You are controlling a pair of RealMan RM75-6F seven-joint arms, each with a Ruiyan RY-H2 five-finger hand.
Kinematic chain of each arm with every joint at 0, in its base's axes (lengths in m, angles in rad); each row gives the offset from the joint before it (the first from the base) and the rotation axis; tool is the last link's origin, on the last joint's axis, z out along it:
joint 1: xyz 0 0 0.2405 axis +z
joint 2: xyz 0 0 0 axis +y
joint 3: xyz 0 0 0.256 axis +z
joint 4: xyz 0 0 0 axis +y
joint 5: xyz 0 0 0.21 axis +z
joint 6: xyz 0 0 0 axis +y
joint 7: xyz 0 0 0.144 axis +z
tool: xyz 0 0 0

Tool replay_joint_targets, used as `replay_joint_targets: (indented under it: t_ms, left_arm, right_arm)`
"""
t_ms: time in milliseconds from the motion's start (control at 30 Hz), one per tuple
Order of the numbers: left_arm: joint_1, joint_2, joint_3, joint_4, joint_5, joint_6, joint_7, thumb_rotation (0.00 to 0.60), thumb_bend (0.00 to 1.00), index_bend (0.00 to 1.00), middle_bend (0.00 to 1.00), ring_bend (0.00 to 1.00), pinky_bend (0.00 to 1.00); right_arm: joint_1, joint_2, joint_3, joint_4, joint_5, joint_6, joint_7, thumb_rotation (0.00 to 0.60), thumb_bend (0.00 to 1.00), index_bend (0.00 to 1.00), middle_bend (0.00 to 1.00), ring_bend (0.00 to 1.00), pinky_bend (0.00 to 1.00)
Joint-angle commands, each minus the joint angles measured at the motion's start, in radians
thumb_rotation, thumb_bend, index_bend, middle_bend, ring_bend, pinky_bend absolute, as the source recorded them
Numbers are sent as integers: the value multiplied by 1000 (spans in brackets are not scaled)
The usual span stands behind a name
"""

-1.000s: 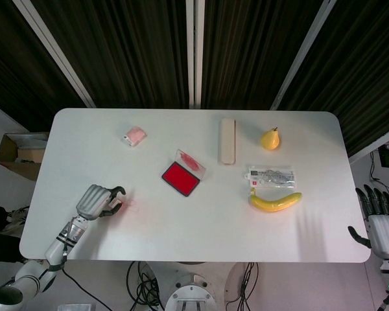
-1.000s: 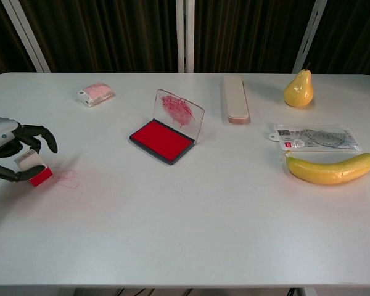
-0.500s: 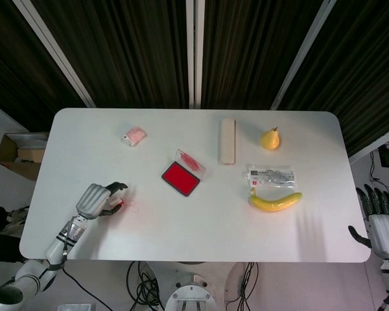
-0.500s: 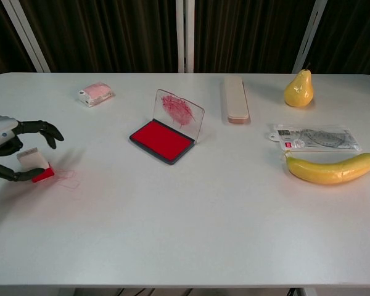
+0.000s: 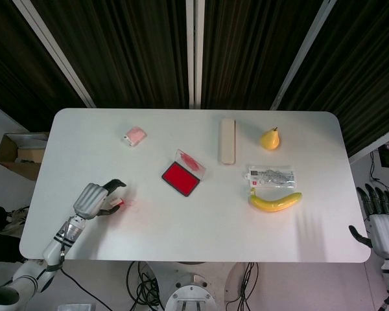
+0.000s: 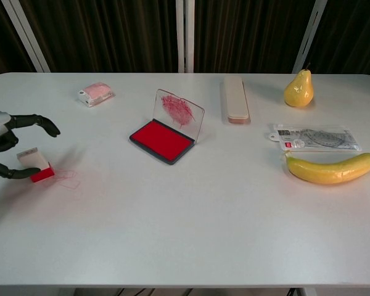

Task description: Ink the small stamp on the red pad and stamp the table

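Note:
The small stamp (image 6: 36,165), white-bodied with a red base, lies tilted on the table near the left front edge, also seen in the head view (image 5: 117,206). My left hand (image 6: 3,145) (image 5: 94,199) is beside it with the fingers spread and lifted off; only the thumb tip lies against the stamp's base. A faint red ink mark (image 6: 65,179) shows on the table just right of the stamp. The red ink pad (image 6: 161,140) (image 5: 180,177) sits mid-table with its clear lid (image 6: 179,111) raised. My right hand (image 5: 381,223) hangs off the table's right edge, fingers apart and empty.
A pink packet (image 6: 95,94) lies at the back left. A beige case (image 6: 236,98), a pear (image 6: 298,89), a ruler packet (image 6: 314,139) and a banana (image 6: 330,169) occupy the right side. A cardboard box (image 5: 19,154) stands on the floor to the left.
My left hand's fingers have opened and lifted a little off the stamp, which now rests on the table. The right hand has not moved.

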Motion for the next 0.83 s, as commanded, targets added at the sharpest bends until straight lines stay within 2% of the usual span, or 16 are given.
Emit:
replay_joint_targets:
  t_ms: [33,200,267,300,333,400,433,467,500,567,667,833]
  left_arm:
    - [8,30,-8,-42,-2,29,-9,600,187,273,283,969,1000]
    - [28,115,-19,-180,-2,101,-29,600,115,273,283,944,1000]
    - [43,177,-25,-269,-5,135,-10,600,102,279,285,898,985]
    - [50,202,-28,-306,-8,145,9,572,103,283,287,837,958]
    - [61,227,-35,-340,-15,161,37,500,105,285,286,738,895]
    - [94,294,-44,-419,-42,178,132,271,102,263,267,512,690]
    - [122,345,-45,-474,-75,166,221,127,99,231,229,346,504]
    - [139,382,-46,-523,-102,152,285,20,96,188,169,192,322]
    - [156,417,-50,-574,-130,144,340,0,94,164,130,129,248]
    - [192,483,-56,-663,-176,148,422,0,93,146,91,89,206]
    - [234,546,-57,-720,-215,152,451,0,94,145,83,81,202]
    - [271,596,-59,-735,-230,152,433,0,93,142,83,81,201]
  right_arm:
    - [-1,1,0,1,0,1,2,600,134,0,0,0,0]
    - [-2,1,2,4,1,4,8,600,134,0,0,0,0]
    - [-4,2,2,5,0,9,11,600,133,0,0,0,0]
    - [-4,2,2,5,-1,11,12,600,133,0,0,0,0]
    - [-5,3,2,5,-3,13,12,600,133,0,0,0,0]
    - [-8,6,0,5,-8,21,13,600,126,0,0,0,0]
    - [-12,8,-2,4,-12,27,13,600,121,0,0,0,0]
    - [-14,9,-3,4,-13,32,13,600,117,0,0,0,0]
    - [-17,10,-5,3,-14,35,11,600,114,0,0,0,0]
    - [-24,12,-8,2,-14,42,10,600,109,0,0,0,0]
    - [-30,14,-7,1,-8,46,5,600,108,0,0,0,0]
    - [-29,12,-7,-2,-9,41,-3,600,107,0,0,0,0]
